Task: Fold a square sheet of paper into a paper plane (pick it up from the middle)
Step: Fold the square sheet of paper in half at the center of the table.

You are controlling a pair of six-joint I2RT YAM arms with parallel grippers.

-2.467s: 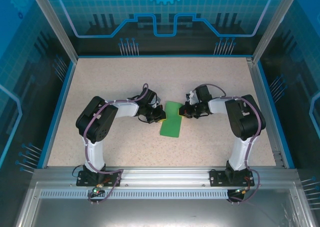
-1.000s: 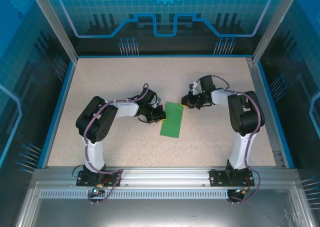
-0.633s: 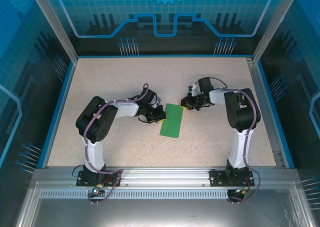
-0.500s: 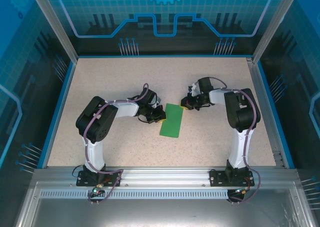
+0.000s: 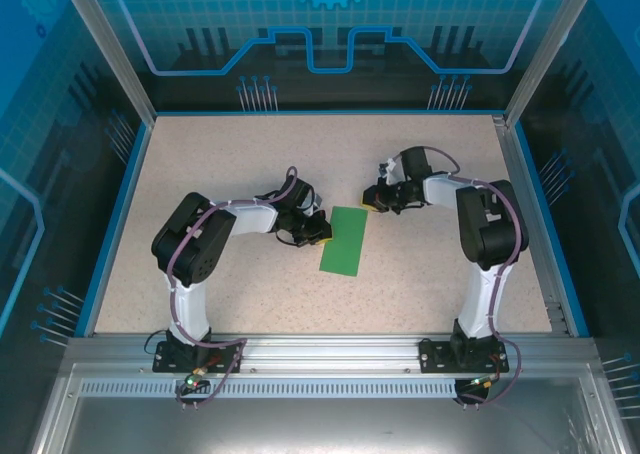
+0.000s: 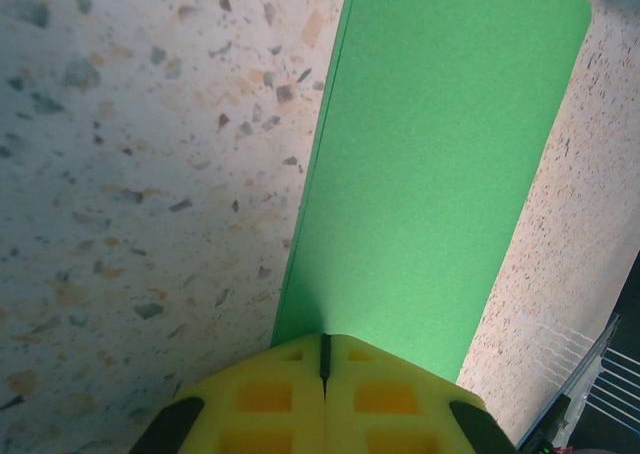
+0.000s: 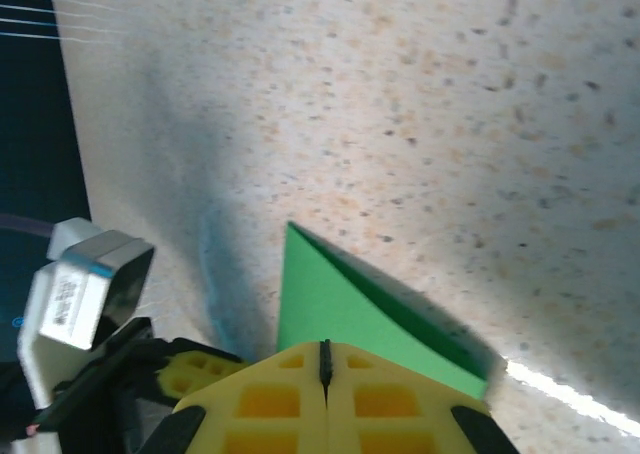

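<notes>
Nearest the near edge of the counter (image 5: 250,304): nothing of the task noted.

Mid-counter: found the paper (image 5: 344,240) lying flat, doubled into a long narrow strip, slanting from the near side toward the far right. No pointed nose, no wing folds and no crease beyond that first doubling observed.

At the strip's left long edge, toward its far half: located the left tool (image 5: 320,232), pressed together. In its wrist view, seen meeting the end of the strip right at the closed seam. Unable to confirm a pinch rather than a downward press.

Farther on, at the strip's far right corner: located the right tool (image 5: 376,202), also pressed together. In its wrist view, noted a green triangular corner lifted off the counter just ahead of the fingertips, with shadow beneath. Unable to tell whether pinched or merely raised.

Assessment: judged an early stage.
- Done: sheet halved once, edges roughly matched.
- Probably in hand: starting a corner fold at the far end, with the left tool steadying the strip.
- Outstanding: both nose folds, wing folds and final dart shape; nothing resembling a plane yet.

Risk, as judged: thin paper, liable to slide or spring back if the steadying contact slips.
</notes>
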